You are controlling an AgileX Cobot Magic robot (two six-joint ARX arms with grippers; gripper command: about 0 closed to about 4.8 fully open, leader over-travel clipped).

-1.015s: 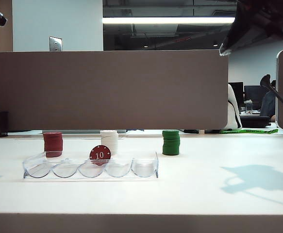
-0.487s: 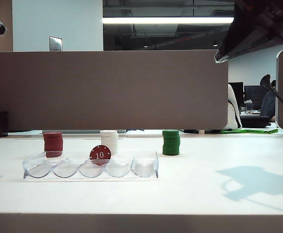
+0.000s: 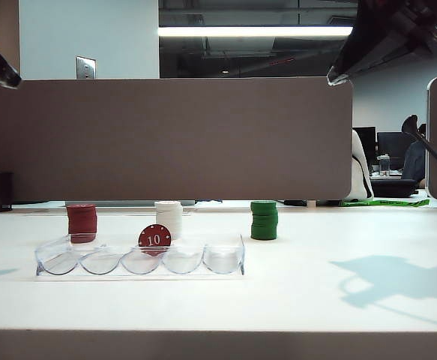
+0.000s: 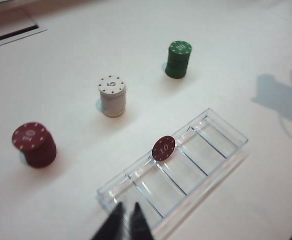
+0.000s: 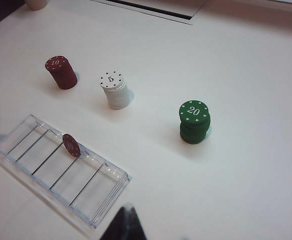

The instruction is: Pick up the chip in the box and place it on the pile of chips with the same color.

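The dark red chip [image 3: 154, 239] [image 4: 164, 148] [image 5: 71, 145] stands on edge in the middle slot of the clear box [image 3: 222, 260] [image 4: 226, 131] [image 5: 15, 131]. Behind the box's left end stands the dark red pile of chips [image 3: 82, 223] [image 4: 33, 144] [image 5: 60, 72]. My left gripper [image 3: 8, 75] [image 4: 127, 207] hangs high over the table's left side, out to the left of the box, shut and holding nothing. My right gripper [image 3: 338, 73] [image 5: 127, 207] is high on the right, shut and empty, beyond the box's right end.
A white stack [image 3: 169, 218] [image 4: 112, 95] [image 5: 115, 90] stands behind the box's middle, and a green stack [image 3: 264, 220] [image 4: 179, 59] [image 5: 194, 122] to its right. A brown partition [image 3: 166, 139] closes off the back of the table. The arms' shadows fall on the right and at the left edge of the white tabletop.
My left gripper has come down further into the exterior view at the upper left. My right gripper has edged slightly left at the top. The chips and the box have not moved.
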